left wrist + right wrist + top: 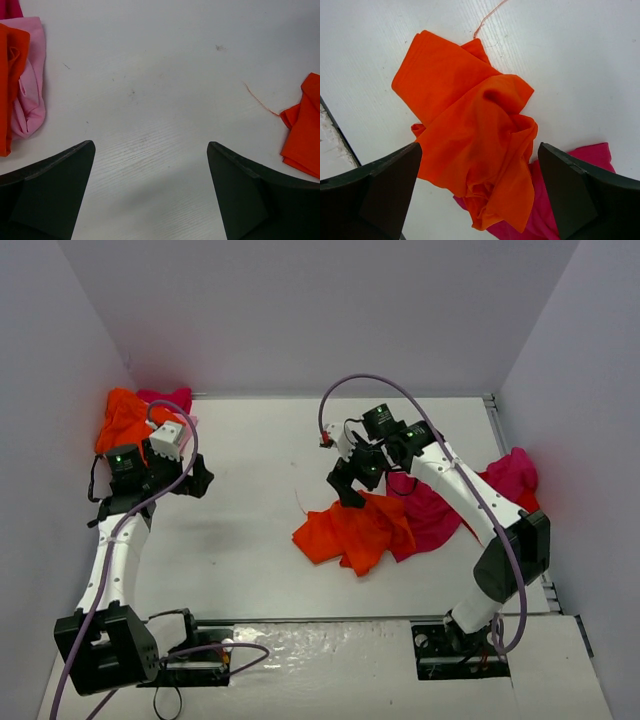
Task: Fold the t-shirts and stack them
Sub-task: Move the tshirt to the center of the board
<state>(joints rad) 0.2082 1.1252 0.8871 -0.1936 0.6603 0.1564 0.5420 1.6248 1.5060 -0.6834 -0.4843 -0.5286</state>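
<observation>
A crumpled orange t-shirt (pixel 352 532) (pixel 470 125) lies mid-table, partly over a magenta t-shirt (pixel 432 512) (pixel 580 200) that spreads to the right. My right gripper (pixel 350 492) (pixel 479 148) hangs just above the orange one with its jaws wide apart, open and gripping nothing. At the far left sits a pile of t-shirts: orange (pixel 123 422) (pixel 9 85), pale pink (pixel 31 90) and magenta (pixel 172 398). My left gripper (pixel 197 480) (pixel 150 147) is open over bare table, to the right of that pile. The edge of the orange shirt (pixel 302 132) shows at the right of the left wrist view.
A loose orange thread (pixel 300 504) (pixel 260 102) lies on the white table (pixel 250 540) left of the crumpled shirt. Grey walls (pixel 300 310) close in the back and both sides. A purple cable (pixel 400 390) loops above the right arm.
</observation>
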